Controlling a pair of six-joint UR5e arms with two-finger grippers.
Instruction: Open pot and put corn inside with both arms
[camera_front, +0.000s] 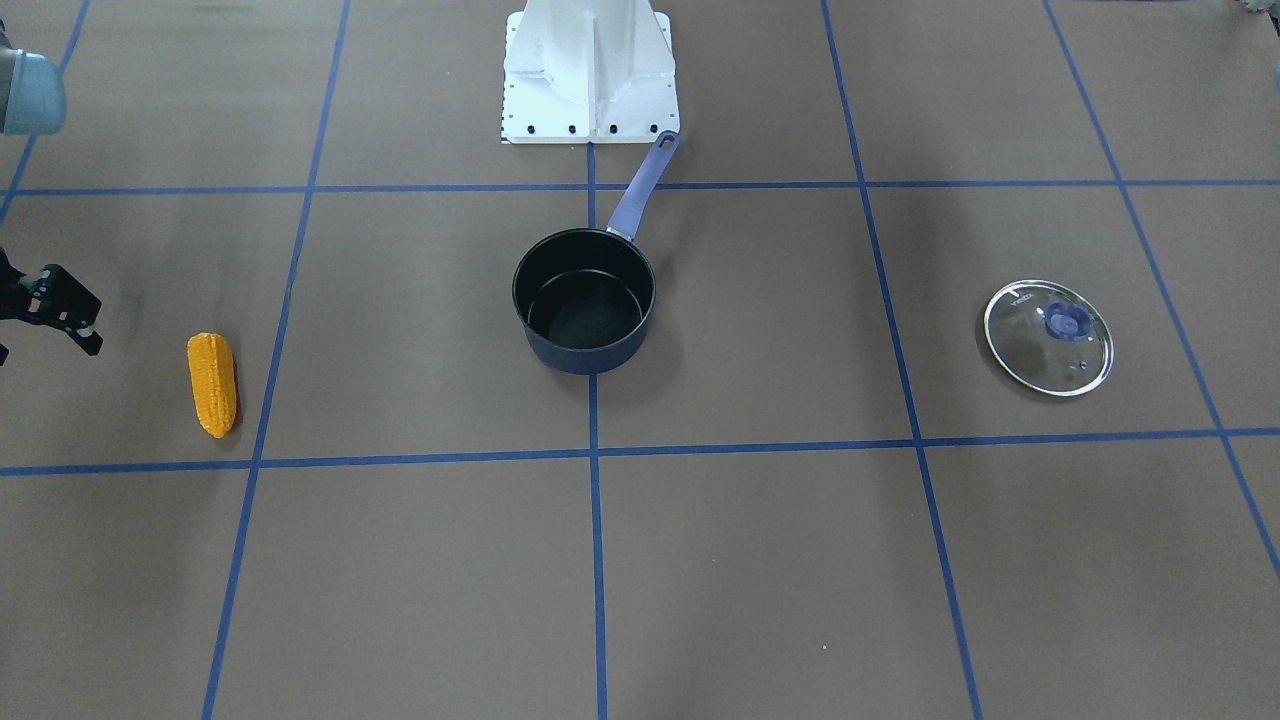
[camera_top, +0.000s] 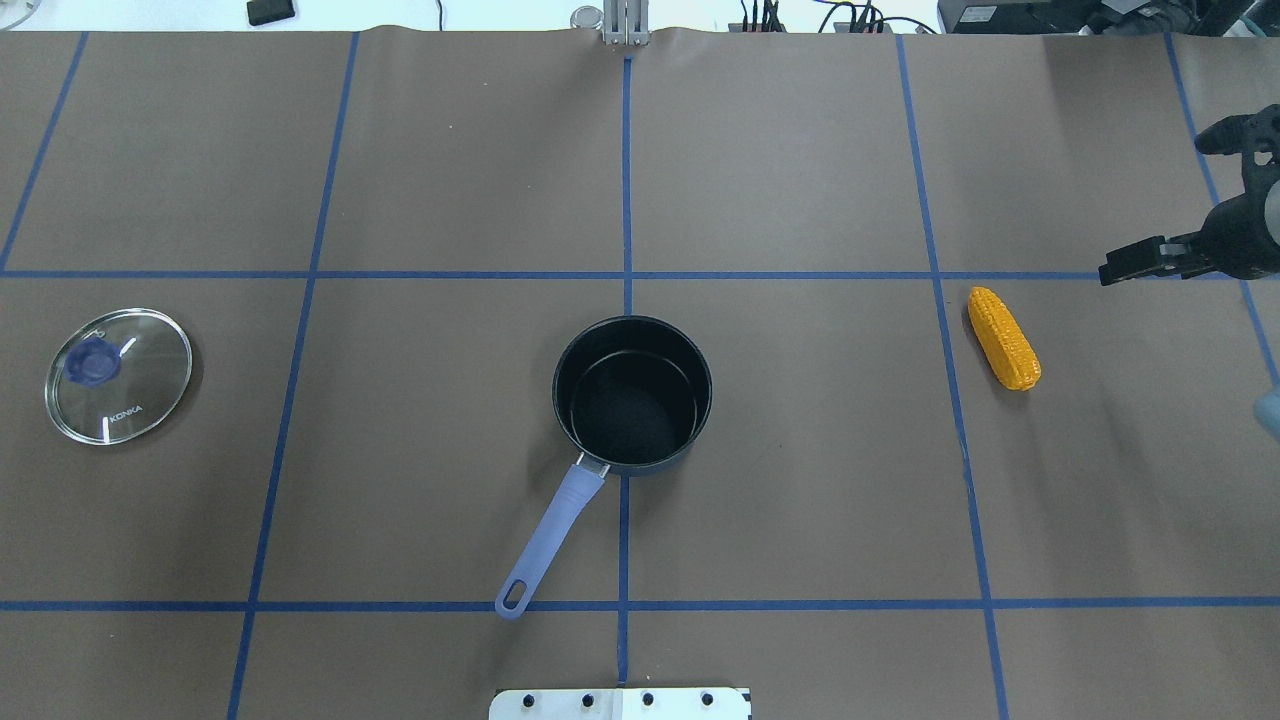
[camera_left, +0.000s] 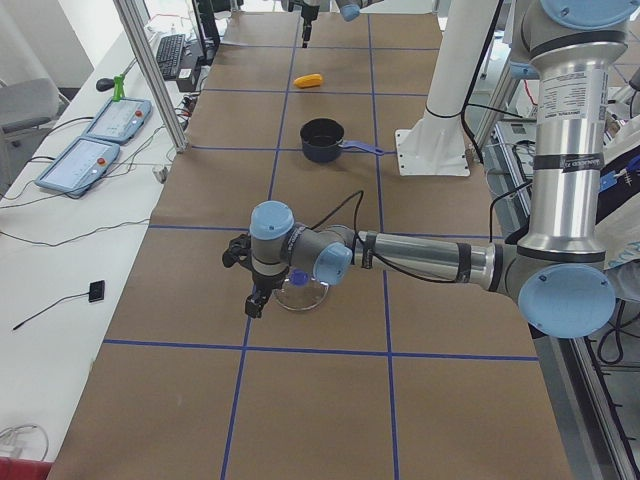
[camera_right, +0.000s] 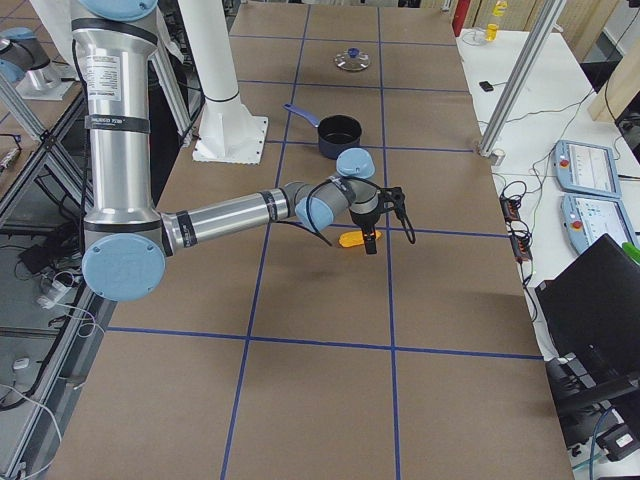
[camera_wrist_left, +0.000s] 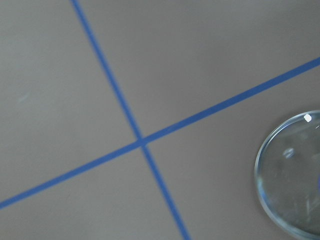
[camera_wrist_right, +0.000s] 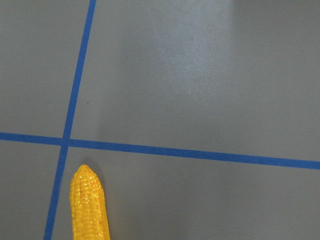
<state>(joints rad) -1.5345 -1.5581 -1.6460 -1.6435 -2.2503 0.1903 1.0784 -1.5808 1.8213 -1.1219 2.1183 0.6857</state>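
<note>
Brown desk (camera_left: 330, 420), blue tape grid (camera_left: 300, 349). Lower centre of side view: left fingers (camera_left: 253, 303) beside lid (camera_left: 305, 298), spread. Mid frame: pot (camera_left: 322, 155) open, empty. Top: corn (camera_left: 310, 80) flat on desk, well apart from pot; right fingers (camera_top: 1150, 258) near it, look spread, holding nothing. Risk: tapered bumpy cob may roll or slip from pinch.

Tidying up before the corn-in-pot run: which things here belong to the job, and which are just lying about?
Belong to the job:
pot, open, mid-table
glass lid, flat on the table, apart from the pot
corn, lying on the table

Just lying about:
control pendants on the side bench
keyboard on the side bench
</note>
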